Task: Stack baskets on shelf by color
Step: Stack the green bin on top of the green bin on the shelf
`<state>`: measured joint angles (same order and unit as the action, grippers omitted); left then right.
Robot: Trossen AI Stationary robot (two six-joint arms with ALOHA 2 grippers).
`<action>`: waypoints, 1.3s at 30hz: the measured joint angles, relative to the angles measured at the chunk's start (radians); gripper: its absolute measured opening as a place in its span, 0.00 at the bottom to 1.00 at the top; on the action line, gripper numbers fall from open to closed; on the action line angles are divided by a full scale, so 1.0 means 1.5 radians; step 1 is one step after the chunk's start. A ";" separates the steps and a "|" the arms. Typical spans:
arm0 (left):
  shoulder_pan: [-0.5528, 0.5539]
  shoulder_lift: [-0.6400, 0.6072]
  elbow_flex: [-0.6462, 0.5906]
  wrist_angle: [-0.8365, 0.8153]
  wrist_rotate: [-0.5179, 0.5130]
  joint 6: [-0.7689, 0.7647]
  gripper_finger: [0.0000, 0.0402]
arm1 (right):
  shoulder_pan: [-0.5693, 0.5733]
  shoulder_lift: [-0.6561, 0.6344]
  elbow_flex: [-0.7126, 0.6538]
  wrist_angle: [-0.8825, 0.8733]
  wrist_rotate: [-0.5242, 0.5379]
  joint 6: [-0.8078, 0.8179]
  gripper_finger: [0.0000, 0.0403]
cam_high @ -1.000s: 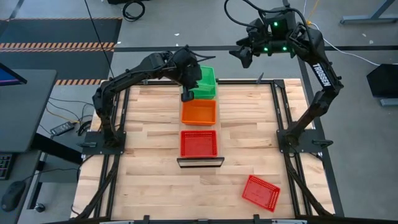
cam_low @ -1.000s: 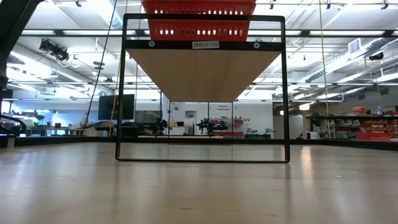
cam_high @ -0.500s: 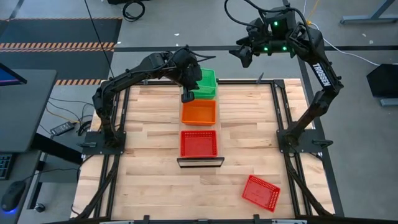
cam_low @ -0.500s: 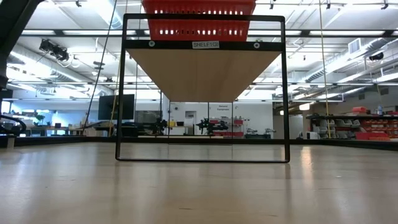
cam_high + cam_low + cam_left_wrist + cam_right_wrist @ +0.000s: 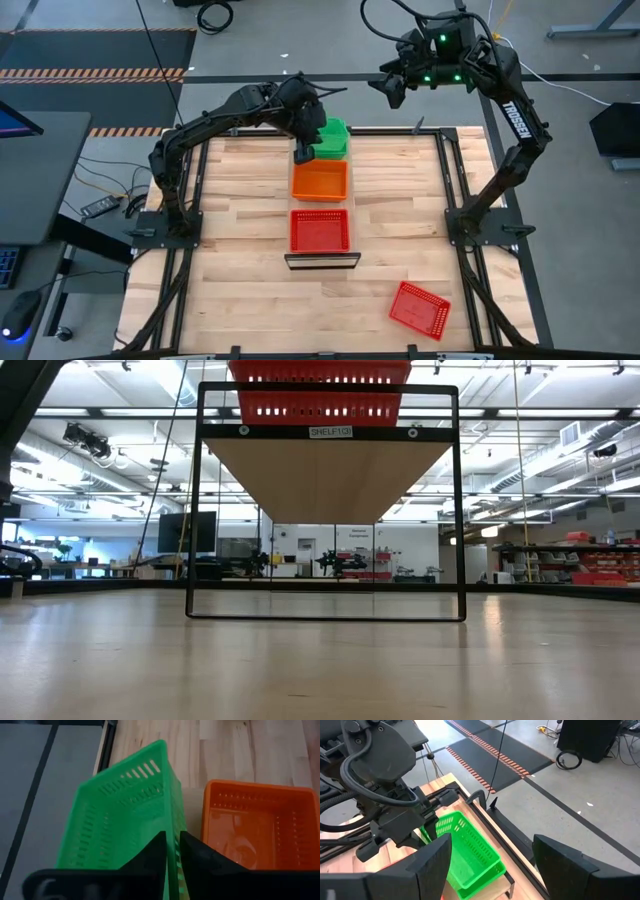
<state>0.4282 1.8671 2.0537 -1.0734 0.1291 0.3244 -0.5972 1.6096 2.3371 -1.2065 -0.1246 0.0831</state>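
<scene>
The shelf (image 5: 322, 261) stands raised on a black frame (image 5: 195, 510). It carries a red basket (image 5: 320, 230) at its near end, an orange basket (image 5: 320, 180) in the middle and two nested green baskets (image 5: 333, 140) at the far end. My left gripper (image 5: 303, 152) is loosening its hold on the upper green basket (image 5: 120, 820). That basket's far end rests in the lower green one (image 5: 482, 876). My right gripper (image 5: 492, 870) hangs open above the table's far edge, holding nothing. My left gripper has the upper green basket's wall (image 5: 172, 832) beside the orange basket, at its left end. One finger is inside the basket and one outside. The fingers (image 5: 150, 857) come from the table's left, slanting down, along the wall. The held end sits a little higher than the far end.
A loose red basket (image 5: 419, 309) lies askew on the slatted tabletop at the near right. The wood around it and to the left of the shelf is bare. Black frame rails (image 5: 455, 200) run along the table's sides.
The upper green basket's far end has sunk, and the basket lies lower and flatter on the green one beneath it. The end at my left gripper has stayed where it was.
</scene>
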 joint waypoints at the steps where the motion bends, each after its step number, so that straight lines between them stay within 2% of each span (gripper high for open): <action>1: 0.000 0.000 0.000 0.004 0.000 0.000 0.15 | 0.000 0.000 0.000 0.000 0.000 0.001 0.69; 7: 0.000 0.000 0.000 0.009 0.000 0.000 0.16 | 0.000 0.000 0.000 0.000 0.000 0.002 0.69; 14: 0.000 0.000 0.000 0.016 0.000 0.000 0.03 | 0.000 0.000 0.000 0.000 0.000 0.002 0.69; 20: -0.001 0.001 0.000 0.034 0.000 0.001 0.07 | 0.000 0.000 0.000 -0.001 0.000 0.002 0.69; 24: 0.000 0.001 0.000 0.029 0.002 0.001 0.03 | 0.000 0.000 0.000 -0.004 0.000 0.002 0.69; 39: 0.004 -0.033 0.000 0.002 0.029 0.002 0.02 | 0.000 0.000 0.000 -0.049 0.000 0.002 0.69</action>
<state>0.4340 1.8172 2.0537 -1.0696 0.1732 0.3275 -0.5972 1.6096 2.3367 -1.2799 -0.1240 0.0864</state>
